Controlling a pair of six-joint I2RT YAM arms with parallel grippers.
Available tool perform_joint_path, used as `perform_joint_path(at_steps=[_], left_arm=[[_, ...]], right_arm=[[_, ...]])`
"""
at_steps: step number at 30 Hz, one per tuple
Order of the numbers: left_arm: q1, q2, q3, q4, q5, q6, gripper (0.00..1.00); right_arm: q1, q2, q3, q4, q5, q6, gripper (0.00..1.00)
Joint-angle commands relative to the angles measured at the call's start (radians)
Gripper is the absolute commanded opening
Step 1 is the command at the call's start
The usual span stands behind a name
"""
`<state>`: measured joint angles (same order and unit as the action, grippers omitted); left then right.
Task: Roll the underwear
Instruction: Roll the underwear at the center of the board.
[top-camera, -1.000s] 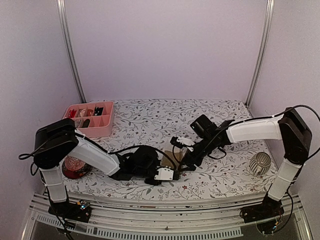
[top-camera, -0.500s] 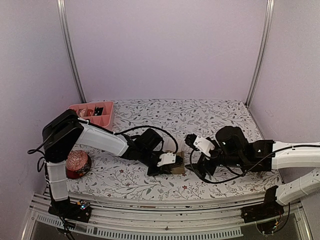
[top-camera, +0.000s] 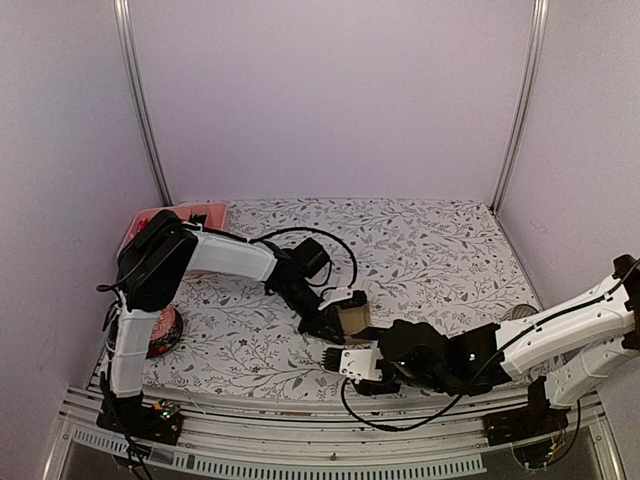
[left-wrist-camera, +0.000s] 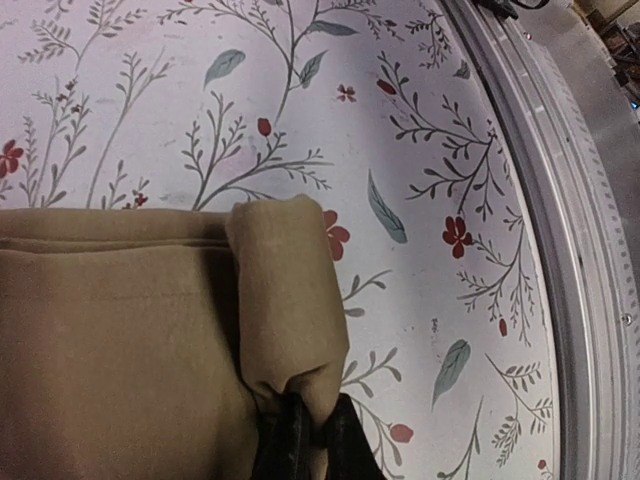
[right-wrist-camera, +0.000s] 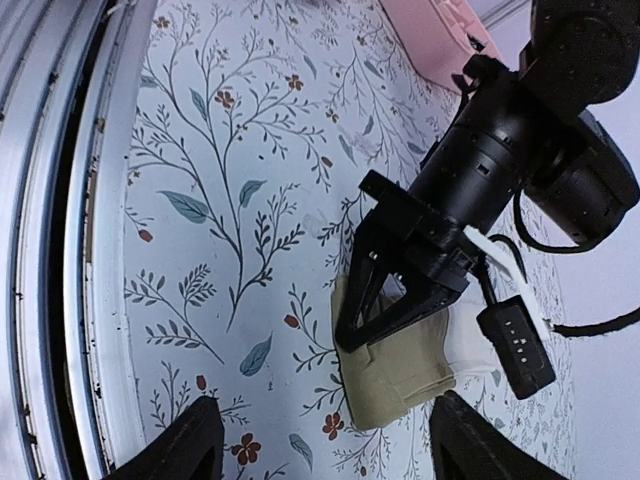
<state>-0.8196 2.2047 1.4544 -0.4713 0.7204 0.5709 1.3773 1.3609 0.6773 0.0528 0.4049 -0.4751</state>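
Observation:
The tan-beige underwear (top-camera: 353, 318) lies folded on the flowered table near the middle front. Its near edge is turned over into a small roll (left-wrist-camera: 285, 300). My left gripper (top-camera: 335, 320) is shut on the end of that roll, the black jaws pinching the cloth (left-wrist-camera: 310, 435). In the right wrist view the left gripper (right-wrist-camera: 395, 290) sits on top of the tan underwear (right-wrist-camera: 400, 375). My right gripper (top-camera: 338, 358) hovers low just in front of the cloth, open, its two fingertips (right-wrist-camera: 185, 440) spread wide with nothing between them (right-wrist-camera: 325, 440).
A pink compartment box (top-camera: 178, 214) stands at the back left, partly behind the left arm, also seen in the right wrist view (right-wrist-camera: 440, 40). A red round object (top-camera: 165, 330) sits by the left arm's base. The metal front rail (left-wrist-camera: 560, 200) runs close by.
The right arm moved a little toward the front edge and rose slightly, its gripper now facing the cloth. The left gripper held the tan cloth in place.

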Motion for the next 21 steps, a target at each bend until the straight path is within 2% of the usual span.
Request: perform_joint_path(at_steps=[1, 7, 18, 21], left_arm=[[0.031, 0.096, 0.040, -0.198, -0.007, -0.012, 0.00], [0.038, 0.135, 0.088, -0.254, -0.002, -0.011, 0.00], [0.039, 0.148, 0.103, -0.287, -0.009, 0.010, 0.00], [0.039, 0.148, 0.100, -0.289, -0.010, 0.014, 0.00]], right_arm=[[0.002, 0.163, 0.082, 0.006, 0.117, -0.110, 0.66], [-0.053, 0.332, 0.138, -0.004, 0.157, -0.165, 0.57], [-0.135, 0.455, 0.150, 0.047, 0.185, -0.194, 0.50], [-0.147, 0.484, 0.154, 0.051, 0.192, -0.195, 0.45]])
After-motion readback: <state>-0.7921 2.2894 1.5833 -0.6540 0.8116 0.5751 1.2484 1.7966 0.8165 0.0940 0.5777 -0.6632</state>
